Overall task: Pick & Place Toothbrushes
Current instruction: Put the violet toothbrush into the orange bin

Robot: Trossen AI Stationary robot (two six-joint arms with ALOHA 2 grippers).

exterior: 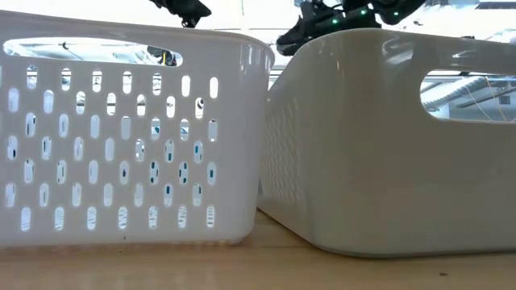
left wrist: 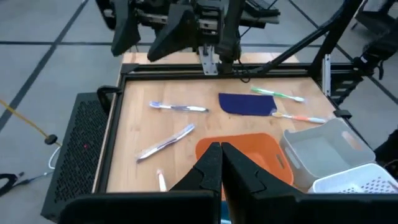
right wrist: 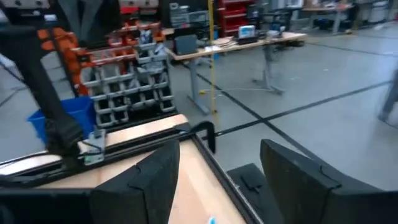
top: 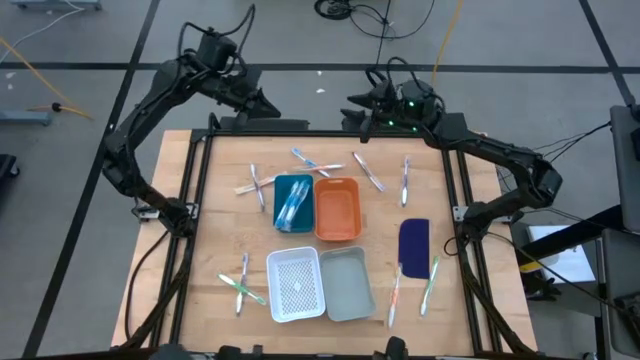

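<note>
Toothbrushes lie flat and scattered on the wooden table: a crossed pair, several near the far side, a pair near the left, and two near the right. More lie inside the blue tray. My left gripper hangs shut above the table's far edge, and its joined fingers point over the orange tray. My right gripper is open at the far edge, over nothing.
The orange tray sits beside the blue one. A white perforated basket and a grey basket stand near the near edge and fill the low view. A dark blue flat piece lies right of them. A black frame rims the table.
</note>
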